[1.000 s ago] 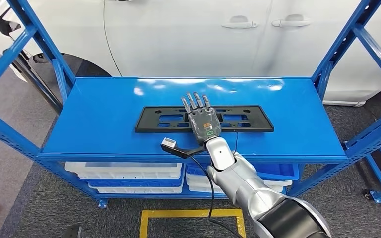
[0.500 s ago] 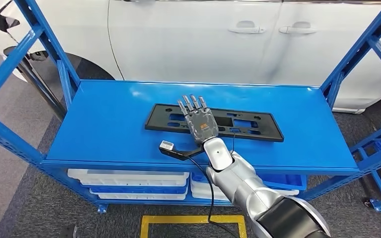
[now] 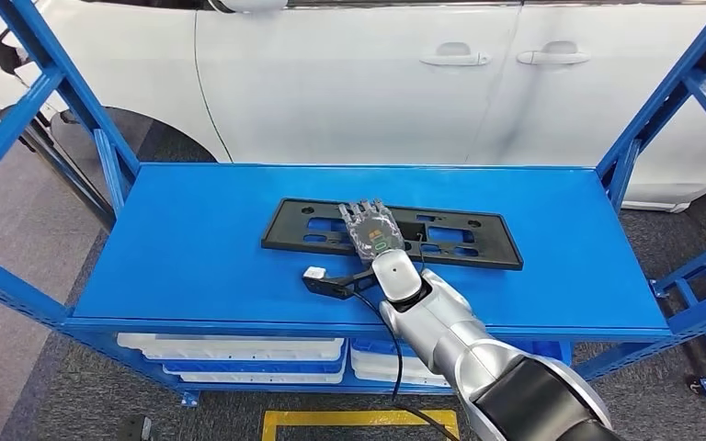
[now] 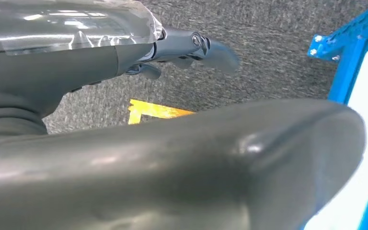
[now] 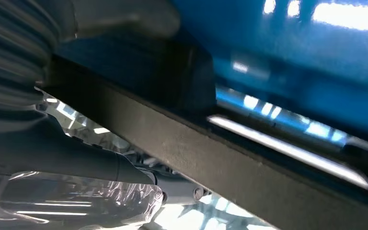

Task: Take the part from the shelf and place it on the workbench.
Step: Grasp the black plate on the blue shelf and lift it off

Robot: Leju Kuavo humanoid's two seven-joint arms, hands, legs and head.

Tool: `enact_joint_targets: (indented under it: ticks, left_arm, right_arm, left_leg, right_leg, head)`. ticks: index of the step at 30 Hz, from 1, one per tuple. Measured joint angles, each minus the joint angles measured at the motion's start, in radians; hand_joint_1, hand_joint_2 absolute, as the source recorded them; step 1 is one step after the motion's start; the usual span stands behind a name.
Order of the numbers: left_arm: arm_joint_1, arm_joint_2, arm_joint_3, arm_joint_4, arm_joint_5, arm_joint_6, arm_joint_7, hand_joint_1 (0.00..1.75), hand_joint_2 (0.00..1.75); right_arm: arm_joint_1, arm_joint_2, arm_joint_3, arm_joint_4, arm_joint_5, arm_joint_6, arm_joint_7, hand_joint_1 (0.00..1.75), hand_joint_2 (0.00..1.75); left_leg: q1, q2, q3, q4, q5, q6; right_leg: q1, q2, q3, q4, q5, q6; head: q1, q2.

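A flat black part is lying lengthwise at the centre of the frame on the top board of a blue shelf, its long edge running nearly parallel to the shelf's front. The robot's right hand is reaching in from the lower right of the head view and resting over the middle of the part, fingers curling down at its far rail; whether they are gripping it cannot be told from above. In the right wrist view the thumb is sitting on one side of the part's dark rail and the darker fingers on the other, so the hand is straddling that edge, though a firm hold cannot be confirmed. The left hand is hanging over grey carpet, its fingers loosely apart and holding nothing. A white car is standing behind the shelf across the top of the frame, and white bins are sitting on the lower tier.
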Motion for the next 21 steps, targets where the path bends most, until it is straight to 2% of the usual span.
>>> enact_joint_targets:
  ticks: [1,2,3,4,5,6,7,9,12,14,16,17,18,19,20,21]
  left_arm:
    - [0.001,0.0,0.0,0.0,0.001,-0.001,-0.001,0.0,0.0]
    - [0.002,0.0,0.0,0.0,0.001,-0.002,-0.002,0.0,0.0]
    - [0.002,0.0,0.0,0.0,0.001,-0.003,-0.004,0.0,0.0]
    - [0.001,0.0,0.0,0.0,0.001,-0.005,-0.006,0.0,0.0]
    - [0.0,0.0,0.0,0.0,0.001,-0.006,-0.008,0.0,0.0]
    - [-0.001,0.0,0.0,0.0,0.001,-0.006,-0.011,0.0,0.0]
    - [-0.002,0.0,0.0,0.0,0.002,-0.007,-0.013,0.0,0.0]
    - [-0.003,0.0,0.001,0.0,0.004,-0.007,-0.017,0.0,0.0]
    - [-0.004,-0.001,0.001,0.0,0.007,-0.008,-0.023,0.0,0.0]
    - [-0.006,-0.001,0.001,0.001,0.007,-0.008,-0.027,0.0,0.0]
    - [-0.007,0.0,0.001,0.0,0.007,-0.009,-0.029,0.0,0.0]
    - [-0.007,0.0,0.001,0.001,0.007,-0.009,-0.029,0.0,0.0]
    - [-0.007,0.0,0.001,0.0,0.007,-0.009,-0.029,0.0,0.0]
    - [-0.007,0.0,0.001,0.001,0.007,-0.009,-0.03,0.0,0.0]
    - [-0.007,0.0,0.0,0.001,0.006,-0.009,-0.035,0.0,0.0]
    - [-0.007,0.0,-0.001,0.001,0.005,-0.011,-0.044,0.0,0.44]
  right_arm:
    - [0.001,0.0,0.001,0.001,0.0,0.006,0.001,1.75,1.75]
    - [0.003,0.0,0.001,0.001,0.0,0.01,0.001,1.75,1.75]
    - [0.003,0.0,0.002,0.001,0.0,0.012,0.003,1.75,1.75]
    - [0.002,0.0,0.002,0.001,0.0,0.014,0.004,1.75,1.75]
    - [0.002,0.0,0.003,0.001,0.0,0.016,0.005,1.75,1.75]
    - [0.001,0.0,0.003,0.001,0.0,0.018,0.007,1.75,1.75]
    - [0.0,0.0,0.004,0.002,0.0,0.02,0.009,1.75,1.75]
    - [-0.001,0.0,0.005,0.002,0.0,0.02,0.014,1.75,1.75]
    - [-0.003,0.0,0.006,0.002,0.0,0.019,0.024,1.75,1.75]
    - [-0.004,0.0,0.006,0.002,0.0,0.015,0.031,1.75,1.75]
    - [-0.004,0.0,0.006,0.002,0.0,0.007,0.036,1.75,1.75]
    - [-0.004,-0.001,0.005,0.002,0.0,0.002,0.038,1.75,1.75]
    - [-0.003,-0.001,0.005,0.002,0.0,-0.004,0.038,1.75,1.75]
    - [-0.004,-0.001,0.004,0.002,0.0,-0.009,0.038,1.75,1.75]
    - [-0.004,-0.001,0.001,0.002,0.0,-0.014,0.038,1.75,1.75]
    - [-0.005,-0.001,-0.002,0.001,0.0,-0.021,0.038,1.75,1.75]
  left_leg:
    - [0.003,0.0,-0.038,0.066,-0.022,-0.005]
    - [0.005,0.0,-0.066,0.108,-0.027,-0.009]
    - [0.008,0.0,-0.077,0.113,-0.013,-0.013]
    - [0.011,0.001,-0.066,0.075,0.022,-0.016]
    - [0.014,0.001,-0.041,0.011,0.064,-0.018]
    - [0.015,0.001,-0.012,-0.056,0.096,-0.019]
    - [0.016,0.0,0.012,-0.109,0.117,-0.016]
    - [0.013,-0.002,0.026,-0.145,0.119,-0.002]
    - [0.012,-0.002,0.027,-0.151,0.123,0.019]
    - [0.013,-0.001,0.028,-0.154,0.125,0.03]
    - [0.011,-0.001,0.028,-0.154,0.123,0.036]
    - [0.01,-0.001,0.028,-0.154,0.122,0.037]
    - [0.01,-0.002,0.028,-0.153,0.121,0.038]
    - [0.009,-0.003,0.029,-0.152,0.12,0.037]
    - [0.01,-0.003,0.03,-0.15,0.117,0.035]
    - [0.01,-0.004,0.031,-0.148,0.115,0.032]
  right_leg:
    - [0.0,0.0,0.001,0.001,-0.002,-0.001]
    - [-0.001,0.001,0.003,0.002,-0.005,-0.001]
    - [-0.002,0.002,0.005,0.004,-0.008,0.001]
    - [-0.003,0.003,0.008,0.008,-0.013,0.004]
    - [-0.004,0.003,0.011,0.013,-0.019,0.008]
    - [-0.004,0.004,0.013,0.019,-0.026,0.013]
    - [-0.002,0.005,0.012,0.026,-0.032,0.019]
    - [0.001,0.007,0.008,0.032,-0.036,0.03]
    - [-0.003,0.006,0.0,0.051,-0.047,0.045]
    - [-0.006,0.003,-0.038,0.134,-0.093,0.053]
    - [-0.007,0.002,-0.102,0.26,-0.149,0.057]
    - [-0.008,0.002,-0.127,0.305,-0.16,0.059]
    - [-0.009,0.002,-0.138,0.318,-0.152,0.059]
    - [-0.01,0.002,-0.132,0.295,-0.127,0.059]
    - [-0.011,0.001,-0.11,0.24,-0.09,0.056]
    - [-0.011,0.001,-0.081,0.171,-0.055,0.052]
  head:
    - [0.0,0.0]
    - [0.0,0.0]
    - [0.0,0.0]
    - [0.0,0.0]
    - [0.0,0.0]
    - [0.0,0.0]
    - [0.0,0.0]
    - [0.0,0.0]
    - [0.0,0.0]
    - [0.0,0.0]
    - [0.0,0.0]
    - [0.0,0.0]
    - [0.0,0.0]
    - [0.0,0.0]
    - [0.0,0.0]
    - [0.0,0.0]
